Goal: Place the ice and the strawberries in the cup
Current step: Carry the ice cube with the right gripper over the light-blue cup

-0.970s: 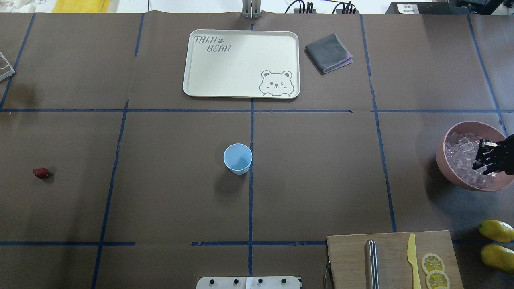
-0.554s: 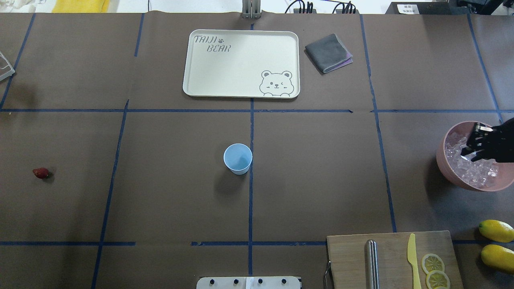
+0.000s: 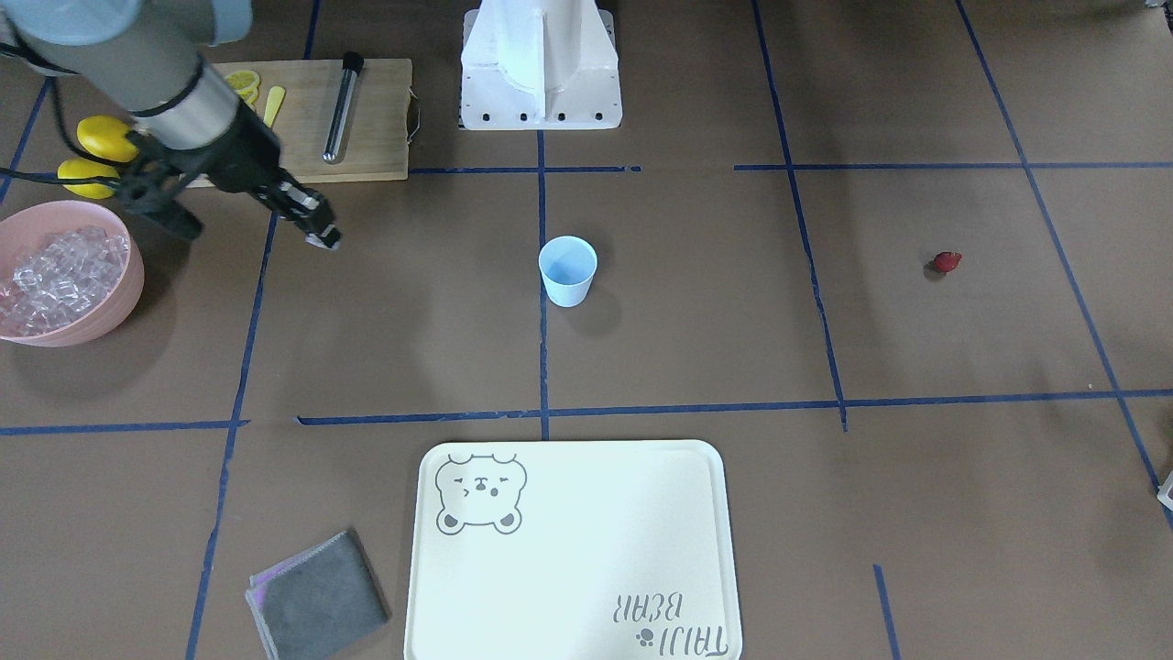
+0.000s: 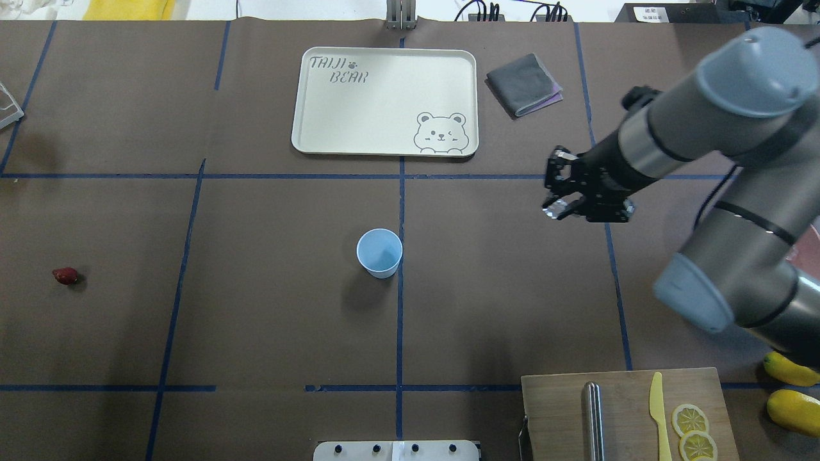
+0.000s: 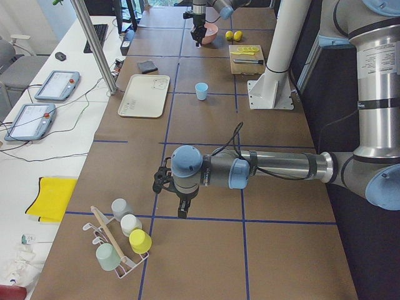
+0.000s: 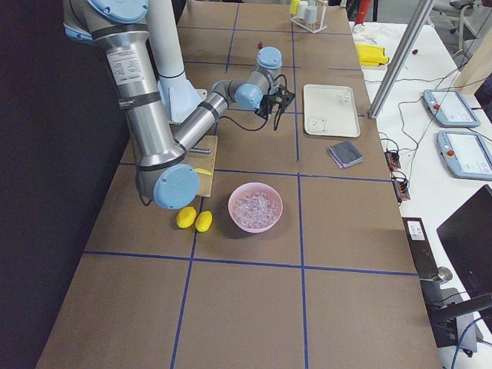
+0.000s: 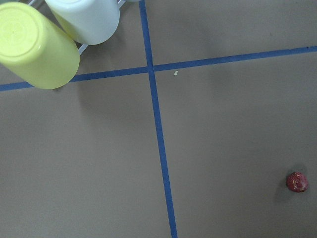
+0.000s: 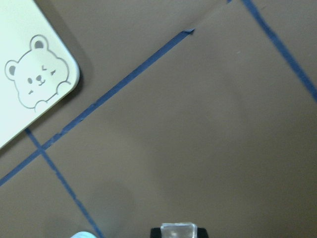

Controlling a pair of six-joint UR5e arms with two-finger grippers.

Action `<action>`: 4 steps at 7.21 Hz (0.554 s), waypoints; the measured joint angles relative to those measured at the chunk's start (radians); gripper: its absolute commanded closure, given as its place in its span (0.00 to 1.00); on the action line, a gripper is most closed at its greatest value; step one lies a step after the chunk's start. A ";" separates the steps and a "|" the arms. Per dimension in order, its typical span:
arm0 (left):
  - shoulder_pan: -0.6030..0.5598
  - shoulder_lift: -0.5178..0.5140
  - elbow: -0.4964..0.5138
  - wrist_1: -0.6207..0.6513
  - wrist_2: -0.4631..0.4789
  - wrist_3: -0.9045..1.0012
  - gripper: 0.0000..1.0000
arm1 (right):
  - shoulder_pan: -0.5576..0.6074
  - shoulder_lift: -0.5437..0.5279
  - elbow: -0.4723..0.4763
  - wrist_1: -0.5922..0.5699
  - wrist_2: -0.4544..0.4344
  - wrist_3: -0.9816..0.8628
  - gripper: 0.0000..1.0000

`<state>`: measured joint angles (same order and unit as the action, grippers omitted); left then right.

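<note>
Front view: right pincer (image 3: 323, 238) hangs over the counter (image 3: 733, 348) btw the pink bowl (image 3: 131, 275) of ice (image 3: 55, 270) and the cup (image 3: 567, 269), strawberry (image 3: 947, 262) well apart on the cup's other side. Overhead: that pincer is pinching one clear ice cube (image 4: 553, 209), cup upright near the counter's centre. Left-side view: left pincer (image 5: 182, 212) points down near a cup rack (image 5: 100, 232), spread wide open.
</note>
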<state>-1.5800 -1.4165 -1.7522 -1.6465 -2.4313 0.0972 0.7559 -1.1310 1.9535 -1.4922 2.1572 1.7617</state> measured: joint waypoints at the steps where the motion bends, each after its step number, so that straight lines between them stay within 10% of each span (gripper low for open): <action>1: 0.000 0.000 0.000 -0.005 0.000 0.000 0.00 | -0.048 0.137 -0.088 -0.014 -0.044 0.055 0.96; 4: 0.000 0.001 0.001 -0.007 0.000 -0.001 0.00 | -0.154 0.344 -0.258 -0.019 -0.151 0.110 0.77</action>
<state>-1.5800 -1.4159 -1.7516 -1.6535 -2.4313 0.0960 0.6017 -0.7875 1.6958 -1.5109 2.0062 1.8715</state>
